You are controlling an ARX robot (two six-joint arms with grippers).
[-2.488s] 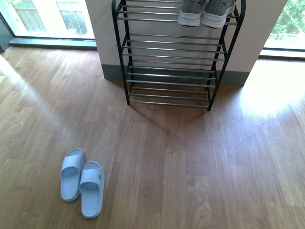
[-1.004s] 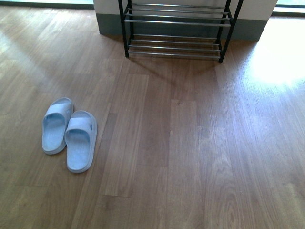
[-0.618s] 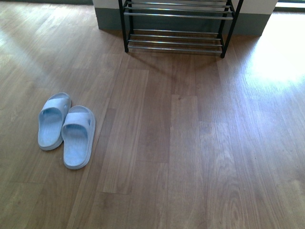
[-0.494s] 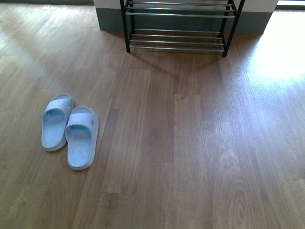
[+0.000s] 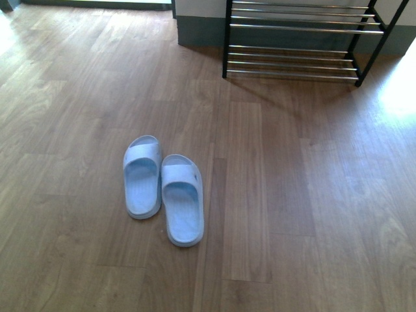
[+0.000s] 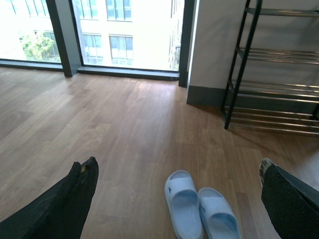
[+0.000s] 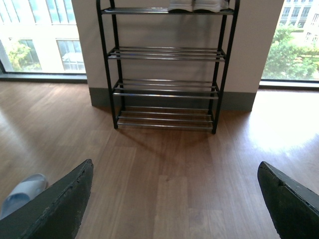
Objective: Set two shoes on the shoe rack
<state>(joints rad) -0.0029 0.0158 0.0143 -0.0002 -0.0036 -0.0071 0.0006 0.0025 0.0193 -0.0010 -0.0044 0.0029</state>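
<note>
1. Wooden plank floor (image 5: 292,195) fills the front view, with a bright patch of sunlight at its far right edge.
2. At the back stands a pale wall (image 7: 164,30) with a dark skirting board along its base. Tall windows (image 6: 124,35) flank it, and daylight pours in.
3. Here's the shoe rack (image 5: 292,64), up against that wall. It has a black frame and shiny chrome rods. The front view catches only its lower tiers, far and to the right. The right wrist view (image 7: 167,52) shows four tiers, and the lower three are bare.
4. And there they are: the two shoes (image 7: 198,6) sit side by side on the top tier, toward one end. Only white soles and a sliver of grey show, cut off by the frame edge.
5. Down on the floor is a pair of pale blue slippers (image 5: 179,198), side by side and touching, open ends toward the camera. They lie left of centre, well apart from the rack. The left wrist view (image 6: 187,209) has them close below, and the right wrist view catches just one slipper (image 7: 22,194) at its edge.
6. The left tool (image 6: 174,165) hangs above the floor near the slippers, its dark fingers spread wide and nothing between them.
7. The right tool (image 7: 175,166) faces the rack from a distance, also spread wide and holding nothing.
</note>
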